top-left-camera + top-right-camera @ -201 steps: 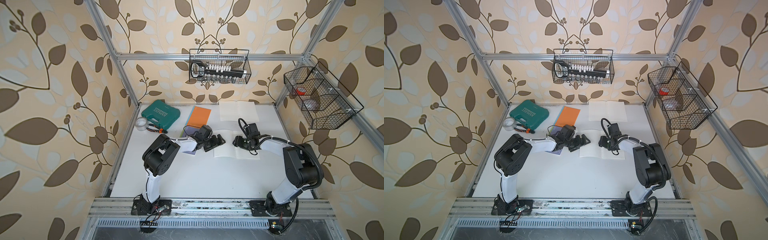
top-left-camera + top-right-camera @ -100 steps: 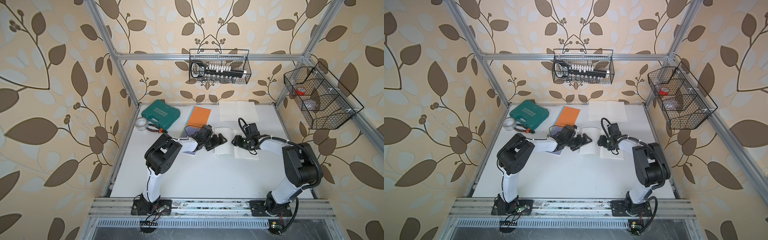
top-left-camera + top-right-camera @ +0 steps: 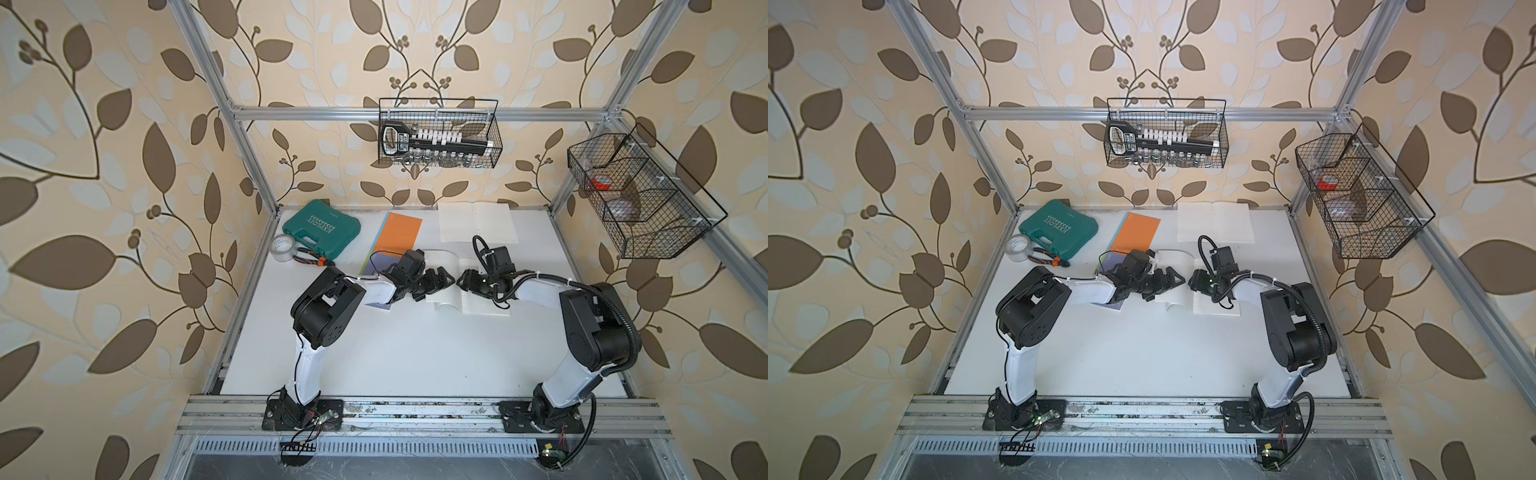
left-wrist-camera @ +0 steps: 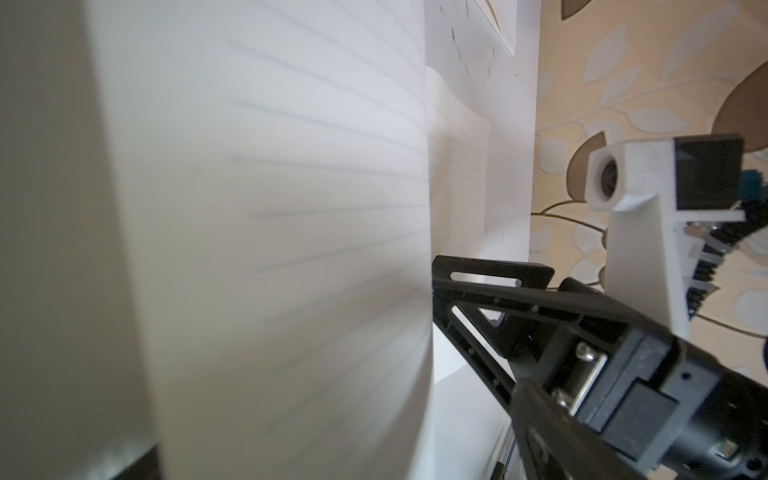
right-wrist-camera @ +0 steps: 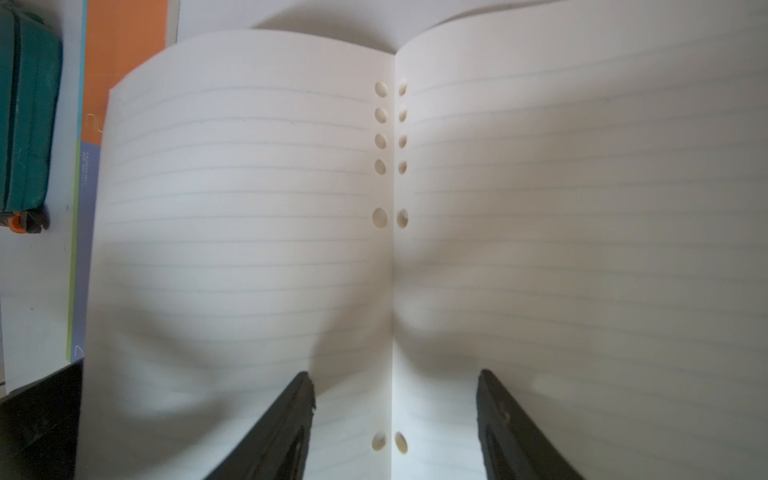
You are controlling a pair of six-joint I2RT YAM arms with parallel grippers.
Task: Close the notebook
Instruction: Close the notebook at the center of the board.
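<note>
Since a second ago the left page (image 3: 444, 259) of the notebook (image 3: 486, 301) is rising off the surface (image 3: 415, 353) into an arch, and the left pincer (image 3: 434, 284) is pushing in beneath it. That pincer is standing spread, with the page leaning against it and not pinched. The right pincer (image 3: 462, 284), also spread, is hovering low over the spine, its fingers (image 5: 291, 419) standing one to each side in the right wrist view. Whether it is touching the paper cannot be told. The notebook is lying mid-surface, its right page flat. Beyond it, toward the back left, an orange folder (image 3: 401, 232), pliers (image 3: 311, 261), a tape roll (image 3: 284, 248) and a green tool case (image 3: 322, 226) are lying. A second open notebook (image 3: 478, 222) is resting by the rear wall.
</note>
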